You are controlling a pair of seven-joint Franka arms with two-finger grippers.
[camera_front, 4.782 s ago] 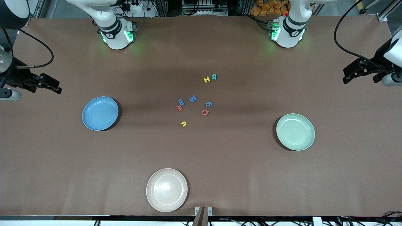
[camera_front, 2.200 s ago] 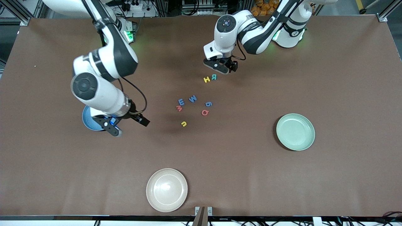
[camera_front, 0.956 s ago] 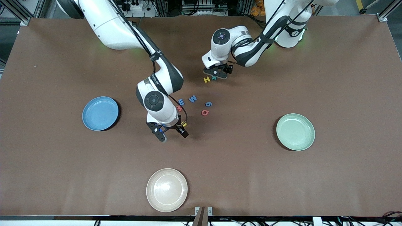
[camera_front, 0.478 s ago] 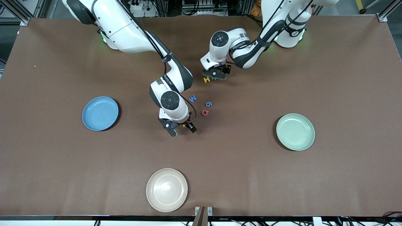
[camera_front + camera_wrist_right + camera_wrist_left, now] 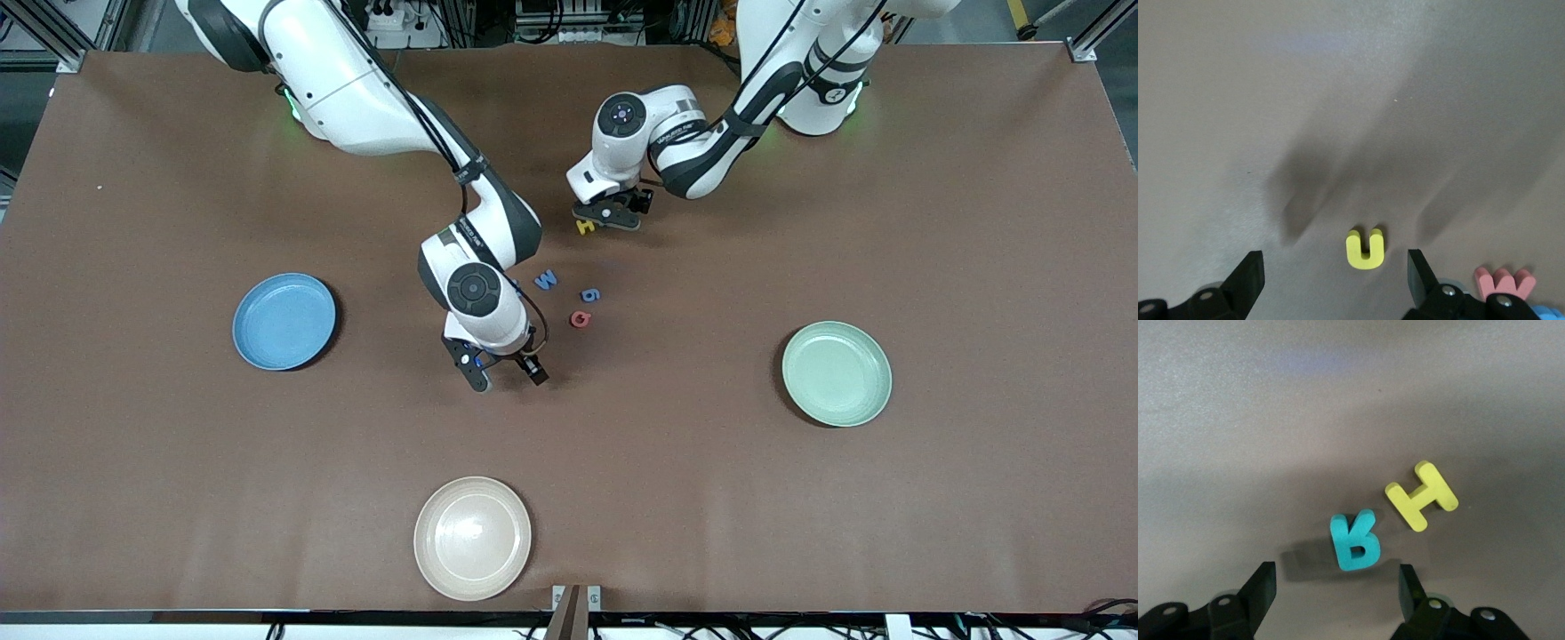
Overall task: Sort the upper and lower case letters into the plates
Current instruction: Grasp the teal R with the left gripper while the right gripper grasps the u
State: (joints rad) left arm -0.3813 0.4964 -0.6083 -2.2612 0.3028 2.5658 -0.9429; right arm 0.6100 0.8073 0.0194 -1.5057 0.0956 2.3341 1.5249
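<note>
The letters lie loose near the middle of the tabletop, none of them in a plate. My left gripper (image 5: 1338,600) hangs low over the pair nearest the edge where my bases stand: the teal R (image 5: 1355,543) lies flat between my two open fingers (image 5: 1262,587), untouched by either, and the yellow H (image 5: 1422,495) lies just beside it, outside the gap, apart from the R. In the front view that gripper (image 5: 607,216) covers the R, and only the yellow H (image 5: 584,227) peeks out at its side. My right gripper (image 5: 1335,277) hangs over the yellow u (image 5: 1365,249), which lies flat between my spread fingers (image 5: 1250,273) with bare table on both sides of it; a red piece (image 5: 1503,283) and a sliver of a blue one (image 5: 1546,312) show just past one fingertip. In the front view this gripper (image 5: 495,367) and its wrist hide the u and those neighbours. Out in the open lie the blue W (image 5: 546,279), the blue g (image 5: 590,294) and the red Q (image 5: 581,319), close together but apart from one another, between my two grippers. The sky blue plate (image 5: 284,321) sits toward my right arm's end of the tabletop, the mint green plate (image 5: 837,373) toward my left arm's end, both holding nothing. A cream dish (image 5: 472,537) rests close to the tabletop edge nearest the front camera.
</note>
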